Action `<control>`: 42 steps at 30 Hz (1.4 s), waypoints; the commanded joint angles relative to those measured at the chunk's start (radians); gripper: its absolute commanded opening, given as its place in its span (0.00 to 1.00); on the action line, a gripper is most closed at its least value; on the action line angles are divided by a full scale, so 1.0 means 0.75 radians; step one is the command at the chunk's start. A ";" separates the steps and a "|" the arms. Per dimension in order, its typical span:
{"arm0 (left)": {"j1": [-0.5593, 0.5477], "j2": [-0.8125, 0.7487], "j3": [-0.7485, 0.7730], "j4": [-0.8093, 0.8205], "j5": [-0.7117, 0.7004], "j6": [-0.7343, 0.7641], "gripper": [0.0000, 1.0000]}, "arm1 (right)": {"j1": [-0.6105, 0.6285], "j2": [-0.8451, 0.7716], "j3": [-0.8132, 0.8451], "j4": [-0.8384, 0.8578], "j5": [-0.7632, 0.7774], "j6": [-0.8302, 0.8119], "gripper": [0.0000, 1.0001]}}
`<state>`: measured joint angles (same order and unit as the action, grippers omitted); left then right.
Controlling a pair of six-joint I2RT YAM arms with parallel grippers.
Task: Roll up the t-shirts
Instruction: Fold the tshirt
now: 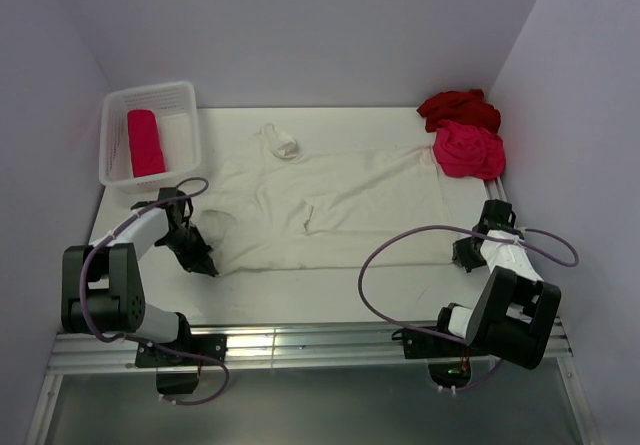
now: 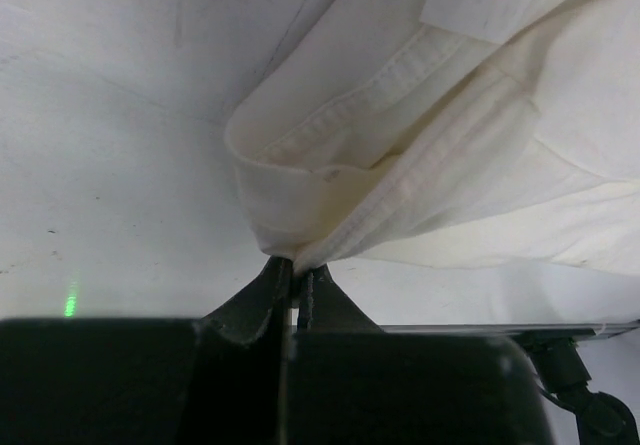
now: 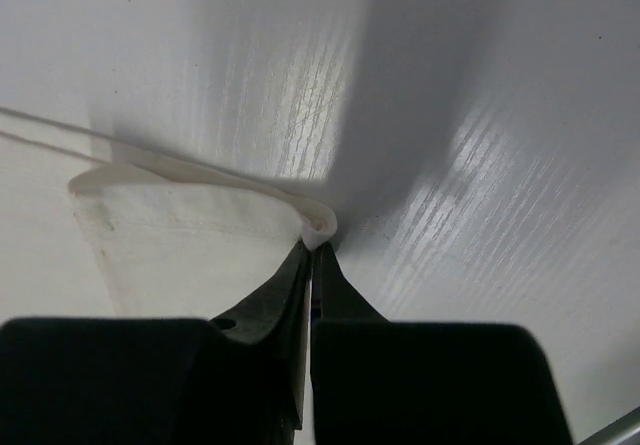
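Observation:
A cream-white t-shirt (image 1: 330, 205) lies spread across the middle of the table. My left gripper (image 1: 206, 264) is shut on its near left hem, and the left wrist view shows the folded hem (image 2: 300, 205) pinched between the tips (image 2: 295, 268). My right gripper (image 1: 464, 255) is shut on the near right corner, and the right wrist view shows that corner (image 3: 200, 235) in the tips (image 3: 317, 247). A dark red t-shirt (image 1: 458, 108) and a pink-red t-shirt (image 1: 467, 151) lie bunched at the far right. Another pink-red t-shirt (image 1: 145, 142) lies rolled in the basket.
The white slatted basket (image 1: 187, 115) stands at the far left corner. A bunched part of the cream shirt (image 1: 284, 143) sticks up at the back middle. Walls close in the table on the left, back and right. A metal rail (image 1: 300, 343) runs along the near edge.

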<state>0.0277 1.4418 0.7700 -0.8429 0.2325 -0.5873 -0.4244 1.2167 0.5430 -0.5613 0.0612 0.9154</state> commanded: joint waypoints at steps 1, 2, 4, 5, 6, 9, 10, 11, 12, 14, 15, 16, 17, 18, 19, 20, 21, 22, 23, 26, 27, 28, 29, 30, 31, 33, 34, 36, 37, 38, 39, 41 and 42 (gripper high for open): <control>0.020 -0.016 -0.067 0.003 0.097 -0.021 0.00 | -0.007 0.012 -0.020 -0.122 0.092 0.005 0.00; 0.022 -0.028 -0.088 0.005 0.099 -0.029 0.00 | -0.007 0.008 -0.020 -0.151 0.094 0.015 0.00; 0.033 -0.055 -0.090 -0.011 0.093 -0.039 0.00 | -0.007 -0.013 -0.020 -0.241 0.125 0.037 0.00; 0.039 -0.061 -0.084 -0.021 0.089 -0.039 0.00 | -0.009 -0.041 -0.029 -0.252 0.115 0.035 0.00; 0.043 -0.071 -0.080 -0.042 0.083 -0.039 0.00 | -0.009 -0.057 -0.029 -0.250 0.105 0.033 0.00; 0.061 -0.102 -0.059 -0.085 0.052 -0.019 0.00 | -0.007 -0.090 -0.002 -0.333 0.108 0.072 0.00; 0.071 -0.116 -0.055 -0.111 0.048 -0.013 0.00 | -0.009 -0.092 0.010 -0.400 0.125 0.086 0.00; 0.076 -0.126 -0.053 -0.124 0.028 -0.007 0.00 | -0.009 -0.090 0.030 -0.427 0.153 0.093 0.00; 0.080 -0.139 -0.057 -0.130 0.021 -0.004 0.00 | -0.009 -0.088 0.037 -0.452 0.168 0.087 0.00; 0.084 -0.184 -0.078 -0.140 0.033 -0.015 0.01 | -0.009 -0.094 0.059 -0.491 0.160 0.036 0.00; 0.084 -0.196 -0.084 -0.146 0.032 -0.027 0.00 | -0.007 -0.117 0.061 -0.495 0.152 0.027 0.00; 0.084 -0.224 -0.088 -0.150 0.032 -0.031 0.00 | -0.009 -0.127 0.065 -0.517 0.145 0.029 0.00; 0.084 -0.237 -0.088 -0.158 0.036 -0.033 0.01 | -0.009 -0.141 0.076 -0.528 0.145 0.035 0.02; 0.084 -0.243 -0.086 -0.161 0.048 -0.027 0.22 | -0.007 -0.150 0.080 -0.536 0.145 0.037 0.13; 0.084 -0.249 -0.080 -0.167 0.048 -0.029 0.45 | -0.009 -0.156 0.084 -0.542 0.145 0.025 0.17; 0.084 -0.249 -0.080 -0.175 0.044 -0.035 0.63 | -0.009 -0.156 0.096 -0.544 0.149 0.015 0.23; 0.084 -0.251 -0.082 -0.173 0.046 -0.039 0.85 | -0.009 -0.152 0.104 -0.550 0.158 0.011 0.36; 0.084 -0.259 -0.082 -0.173 0.046 -0.041 0.94 | -0.009 -0.152 0.114 -0.571 0.172 0.005 0.52; 0.084 -0.266 -0.084 -0.173 0.044 -0.043 0.97 | -0.009 -0.146 0.143 -0.587 0.184 -0.003 0.58; 0.084 -0.292 -0.072 -0.185 0.025 -0.051 1.00 | -0.009 -0.166 0.210 -0.650 0.219 -0.034 0.64; 0.084 -0.302 -0.061 -0.195 0.013 -0.049 1.00 | -0.007 -0.176 0.231 -0.669 0.225 -0.038 0.64; 0.084 -0.319 -0.055 -0.197 0.005 -0.047 0.99 | -0.005 -0.186 0.251 -0.679 0.219 -0.071 0.64; 0.084 -0.325 -0.039 -0.195 -0.001 -0.045 0.99 | 0.003 -0.201 0.304 -0.683 0.205 -0.079 0.64; 0.084 -0.327 -0.027 -0.195 -0.005 -0.039 1.00 | 0.018 -0.199 0.333 -0.687 0.197 -0.087 0.64; 0.084 -0.325 -0.004 -0.185 0.015 -0.037 0.99 | 0.032 -0.193 0.388 -0.675 0.162 -0.104 0.63; 0.084 -0.319 0.029 -0.175 0.029 -0.041 1.00 | 0.103 -0.172 0.439 -0.649 0.117 -0.100 0.62; 0.084 -0.303 0.073 -0.163 0.042 -0.041 1.00 | 0.138 -0.162 0.466 -0.614 0.101 -0.081 0.62; 0.080 -0.280 0.133 -0.161 0.050 -0.060 0.99 | 0.274 -0.103 0.558 -0.555 0.045 -0.077 0.60; 0.068 -0.252 0.210 -0.165 0.048 -0.064 1.00 | 0.330 -0.072 0.652 -0.542 0.063 -0.037 0.60; 0.057 -0.233 0.255 -0.167 0.032 -0.068 0.99 | 0.389 -0.029 0.697 -0.520 0.064 -0.038 0.60; 0.045 -0.215 0.302 -0.171 0.023 -0.072 1.00 | 0.443 0.011 0.750 -0.512 0.068 -0.044 0.59; 0.000 -0.155 0.443 -0.175 0.009 -0.074 1.00 | 0.578 0.163 0.911 -0.520 0.080 -0.028 0.59; -0.018 -0.111 0.490 -0.167 0.013 -0.070 1.00 | 0.631 0.210 0.957 -0.491 0.011 -0.050 0.58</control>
<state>0.0502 1.3132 1.0195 -0.9844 0.2501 -0.6300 -0.0452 1.2865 1.1431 -0.9970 0.1139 0.8768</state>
